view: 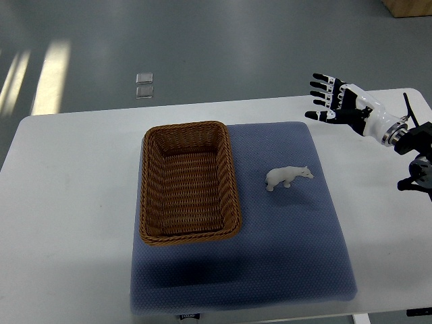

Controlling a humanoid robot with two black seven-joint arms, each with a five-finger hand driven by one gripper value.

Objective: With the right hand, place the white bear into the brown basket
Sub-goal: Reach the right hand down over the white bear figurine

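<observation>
Hovering above the far right corner of the white table, the robot's right hand has its fingers spread apart and holds nothing. The white bear stands on a blue mat, just right of the empty brown basket and well apart from the hand. The small, smooth bear could tip or skid across the mat if the fingers arrive off-centre, or slip out during the carry to the basket.
</observation>
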